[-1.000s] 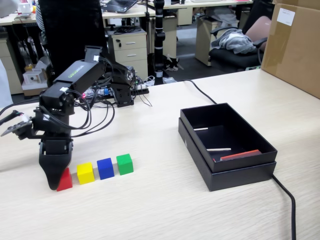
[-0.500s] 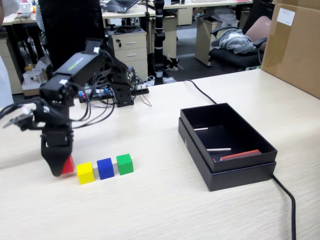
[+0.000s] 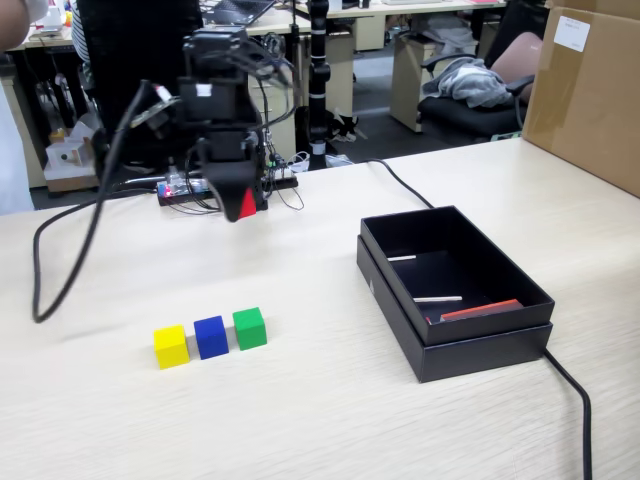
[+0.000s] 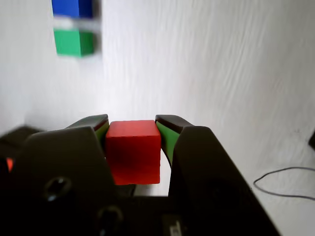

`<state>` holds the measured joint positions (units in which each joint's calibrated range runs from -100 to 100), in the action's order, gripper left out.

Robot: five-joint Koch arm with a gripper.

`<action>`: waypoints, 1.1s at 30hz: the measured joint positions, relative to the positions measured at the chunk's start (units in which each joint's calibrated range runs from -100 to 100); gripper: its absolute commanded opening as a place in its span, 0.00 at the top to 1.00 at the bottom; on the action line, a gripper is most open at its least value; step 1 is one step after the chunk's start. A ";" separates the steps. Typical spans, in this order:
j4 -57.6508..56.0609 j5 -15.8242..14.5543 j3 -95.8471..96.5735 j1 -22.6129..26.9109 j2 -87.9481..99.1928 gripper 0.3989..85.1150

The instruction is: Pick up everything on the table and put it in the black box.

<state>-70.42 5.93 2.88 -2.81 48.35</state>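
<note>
Small matte red cube [image 4: 133, 151]: clamped between the two jaws of the tool [image 4: 132, 126], green pads [image 4: 166, 138] pressed on its left and right faces in the wrist view. In the fixed view the red cube [image 3: 247, 205] shows at the tip of the tool [image 3: 238, 208], lifted clear of the large light beige wood-grain tabletop [image 3: 300, 400], at about 10 o'clock from the frame centre.

Remaining cubes sit in a row on the tabletop, at roughly 7 o'clock from the held cube in the fixed view: small matte yellow cube [image 3: 171, 346], small matte blue cube [image 3: 210, 337], small matte green cube [image 3: 249, 328], each just beside the next. The wrist view catches the blue cube [image 4: 72, 8] and the green cube [image 4: 74, 43] blurred at 11 o'clock.

Shallow rectangular matte black cardboard box [image 3: 455, 340], nested in its lid, lies at 3 o'clock from the cube row, well apart from it. Inside: two thin white sticks and a flat red-orange strip.

Black cable [image 3: 570, 385] runs off from the box's near right corner towards 5 o'clock. Large brown carton [image 3: 590, 95] stands at 1 o'clock.
</note>
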 measured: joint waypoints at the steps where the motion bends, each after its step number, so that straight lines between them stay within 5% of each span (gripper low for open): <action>1: 0.08 -1.47 0.37 2.44 0.91 0.88; 5: 0.15 -7.72 0.09 10.55 0.26 0.88; 11: 0.23 -11.62 -13.42 14.99 -14.63 0.88; 24: 0.62 -13.97 -25.47 17.24 -37.67 0.87; 33: 0.70 -15.04 -24.74 17.97 -41.04 0.67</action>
<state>-69.73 -9.11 -21.86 15.16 7.31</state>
